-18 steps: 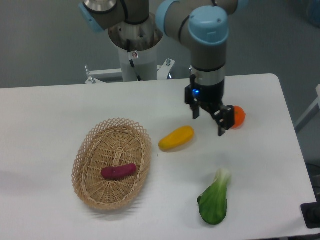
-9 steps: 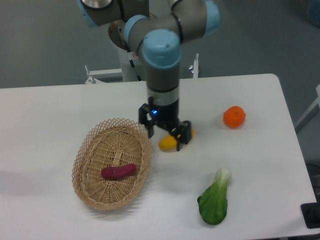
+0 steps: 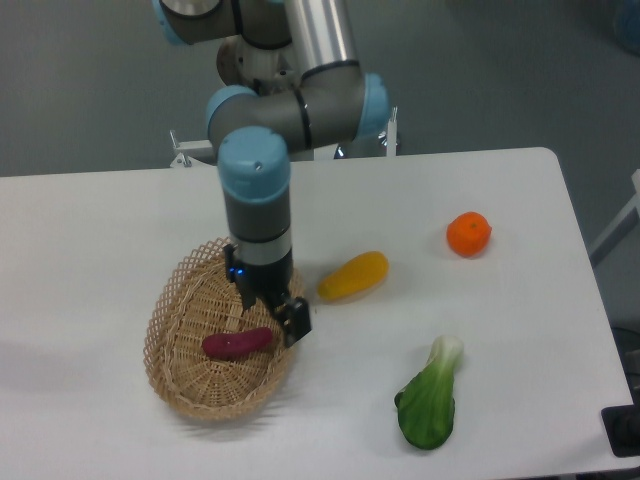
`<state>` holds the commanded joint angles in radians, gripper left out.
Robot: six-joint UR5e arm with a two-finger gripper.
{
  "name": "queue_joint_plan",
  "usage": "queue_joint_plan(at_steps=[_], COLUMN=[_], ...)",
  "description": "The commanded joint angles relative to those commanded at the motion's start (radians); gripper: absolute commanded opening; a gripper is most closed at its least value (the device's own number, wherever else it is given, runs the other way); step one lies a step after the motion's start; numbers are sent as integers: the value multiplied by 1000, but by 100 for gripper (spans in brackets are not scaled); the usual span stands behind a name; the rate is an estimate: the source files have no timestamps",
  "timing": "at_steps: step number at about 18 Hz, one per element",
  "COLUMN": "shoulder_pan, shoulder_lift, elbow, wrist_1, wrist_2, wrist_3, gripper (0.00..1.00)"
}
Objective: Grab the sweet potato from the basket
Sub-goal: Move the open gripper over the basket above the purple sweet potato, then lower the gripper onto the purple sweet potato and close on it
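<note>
The sweet potato (image 3: 237,343), a small reddish-purple tuber, lies in the middle of the oval tan wicker basket (image 3: 172,305) at the table's left front. My gripper (image 3: 270,317) points down over the basket's right half, just above and to the right of the sweet potato. Its two dark fingers stand apart, open and empty. One finger (image 3: 296,323) sits close to the tuber's right end.
A yellow-orange oblong vegetable (image 3: 353,276) lies just right of the basket. A round orange fruit (image 3: 468,234) sits at the right rear. A green bok choy (image 3: 430,397) lies at the front right. The arm's base stands behind the table.
The arm has swung left across the table, from near the orange fruit, past the yellow vegetable, to over the basket. The gripper stays open. No object has moved.
</note>
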<state>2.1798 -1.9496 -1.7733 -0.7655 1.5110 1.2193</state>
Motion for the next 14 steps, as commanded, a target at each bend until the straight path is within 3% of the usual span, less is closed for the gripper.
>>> queue_joint_plan(at_steps=[6, 14], shoulder_pan=[-46, -58], shoulder_lift=[-72, -95], elbow=[6, -6], wrist_1=[2, 2], wrist_2=[-2, 6], wrist_3=[85, 78], gripper=[100, 98])
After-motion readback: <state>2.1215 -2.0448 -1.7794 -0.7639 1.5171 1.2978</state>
